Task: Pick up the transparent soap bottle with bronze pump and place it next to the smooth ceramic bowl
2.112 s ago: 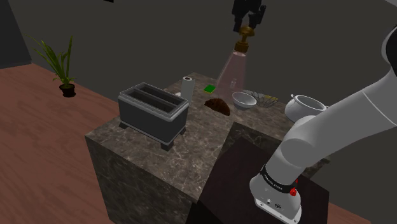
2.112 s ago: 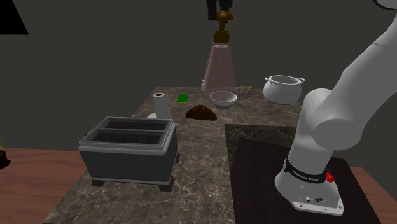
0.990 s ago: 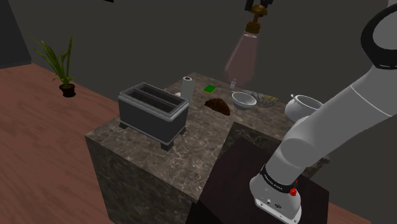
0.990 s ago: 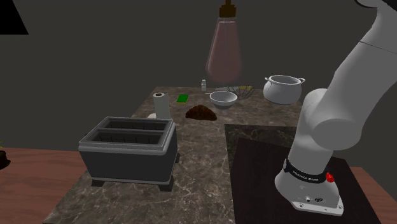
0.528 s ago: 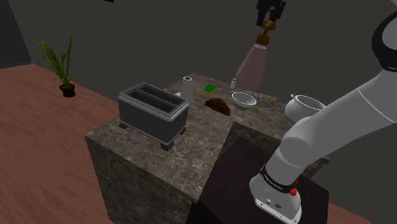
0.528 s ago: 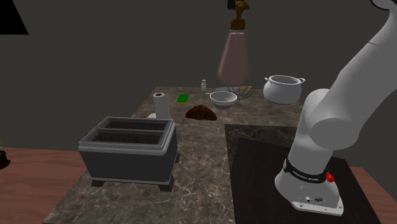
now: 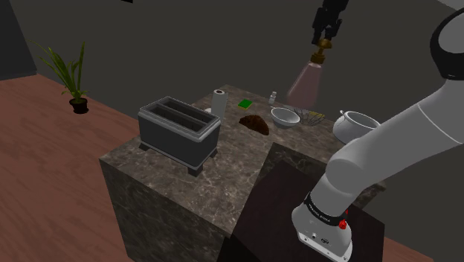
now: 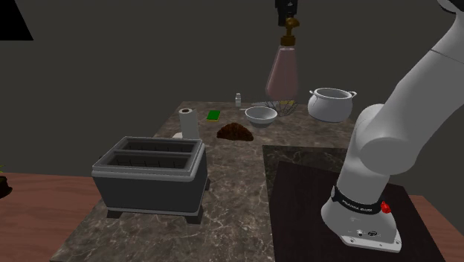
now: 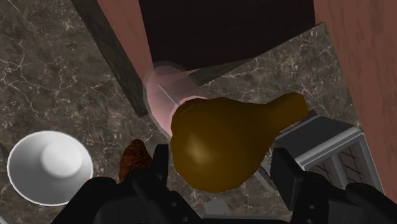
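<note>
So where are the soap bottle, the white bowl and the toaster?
soap bottle (image 8: 283, 71), second exterior view, on its pinkish body.
white bowl (image 8: 260, 118), second exterior view, on its outer wall.
toaster (image 7: 175, 141), shoulder view, on its grey side.

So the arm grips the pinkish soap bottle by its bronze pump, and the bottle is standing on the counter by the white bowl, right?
Not quite. The gripper does clasp the soap bottle by its bronze pump, but the bottle hangs in the air above the counter, not standing on it by the white bowl. The second exterior view shows this.
</note>
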`<state>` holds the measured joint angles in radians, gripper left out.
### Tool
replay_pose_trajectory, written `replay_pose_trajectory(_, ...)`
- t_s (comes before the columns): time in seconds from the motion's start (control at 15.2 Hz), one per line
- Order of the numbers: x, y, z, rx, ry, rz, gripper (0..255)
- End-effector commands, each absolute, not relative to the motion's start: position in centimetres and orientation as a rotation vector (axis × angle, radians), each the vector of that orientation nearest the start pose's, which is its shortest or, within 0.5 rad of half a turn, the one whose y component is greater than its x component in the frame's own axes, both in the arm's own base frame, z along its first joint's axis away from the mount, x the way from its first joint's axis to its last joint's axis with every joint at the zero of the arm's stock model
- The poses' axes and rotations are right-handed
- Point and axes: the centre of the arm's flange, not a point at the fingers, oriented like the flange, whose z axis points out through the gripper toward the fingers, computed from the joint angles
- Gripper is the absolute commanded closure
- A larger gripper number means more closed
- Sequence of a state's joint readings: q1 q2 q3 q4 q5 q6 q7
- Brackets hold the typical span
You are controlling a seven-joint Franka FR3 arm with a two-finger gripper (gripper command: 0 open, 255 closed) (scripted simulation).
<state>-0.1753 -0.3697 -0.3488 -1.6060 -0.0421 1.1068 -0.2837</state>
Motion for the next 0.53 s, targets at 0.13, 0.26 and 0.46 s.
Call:
replay_pose_trajectory(0.13,28.9,-27.9,71.0,-2.983,0.334,0.16,255)
replay_pose_trajectory(0.26,28.2,-30.2,70.0,-2.983,0.334,0.16,255)
replay_pose_trajectory(0.46,27.2,-33.7,68.5,-2.983,0.334,0.16,255)
